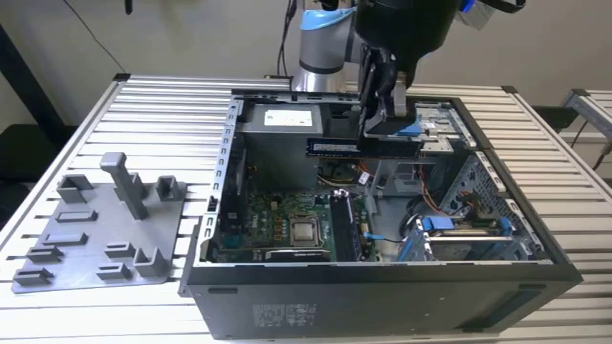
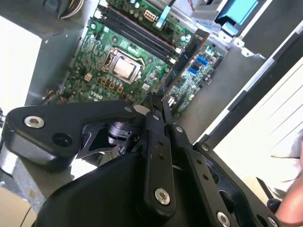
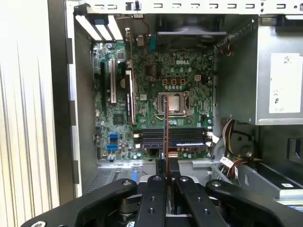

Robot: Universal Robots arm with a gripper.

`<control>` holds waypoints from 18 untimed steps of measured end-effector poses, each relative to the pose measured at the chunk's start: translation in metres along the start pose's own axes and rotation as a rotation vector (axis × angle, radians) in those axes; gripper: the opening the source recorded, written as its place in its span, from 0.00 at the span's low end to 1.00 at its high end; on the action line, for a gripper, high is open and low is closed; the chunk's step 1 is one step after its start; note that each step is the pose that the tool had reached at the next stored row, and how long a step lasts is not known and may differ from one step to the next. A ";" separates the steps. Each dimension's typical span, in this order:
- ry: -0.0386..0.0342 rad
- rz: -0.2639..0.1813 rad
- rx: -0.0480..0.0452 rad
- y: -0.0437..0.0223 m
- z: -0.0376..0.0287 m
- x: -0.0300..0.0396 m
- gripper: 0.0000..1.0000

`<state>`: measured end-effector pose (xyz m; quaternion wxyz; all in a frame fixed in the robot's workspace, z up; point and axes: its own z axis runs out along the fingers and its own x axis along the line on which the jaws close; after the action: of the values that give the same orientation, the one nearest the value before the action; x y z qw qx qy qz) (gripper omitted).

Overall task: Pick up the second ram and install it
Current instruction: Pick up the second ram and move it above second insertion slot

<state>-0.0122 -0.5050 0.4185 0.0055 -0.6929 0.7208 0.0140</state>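
The second ram (image 1: pixel 335 147) is a dark blue-black stick with a white label. It hangs level above the open computer case, over the motherboard (image 1: pixel 277 226). My gripper (image 1: pixel 380 135) is shut on it from above. In the first wrist view the ram (image 3: pixel 166 135) shows edge-on as a thin line running out from my gripper (image 3: pixel 166 164), across the black memory slots (image 3: pixel 177 137). In the second wrist view the ram (image 2: pixel 182 61) reaches out from my gripper (image 2: pixel 158 101) above the board and its slots (image 2: pixel 135 32).
The black computer case (image 1: pixel 383 297) lies open on a slatted white table (image 1: pixel 172 100). A grey plastic tray with upright posts (image 1: pixel 100 233) sits at the exterior view's left. The power supply (image 1: pixel 287 118), drive bays (image 1: pixel 435 129) and loose cables (image 1: pixel 449 222) crowd the case interior.
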 end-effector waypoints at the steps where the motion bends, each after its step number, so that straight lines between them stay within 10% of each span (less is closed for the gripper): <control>1: 0.0000 0.000 0.0000 -0.0023 0.0000 -0.0001 0.14; 18: 0.0000 0.000 0.0000 -0.0172 -0.0002 -0.0007 0.14</control>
<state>0.0051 -0.5050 0.4185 0.0055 -0.6929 0.7208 0.0140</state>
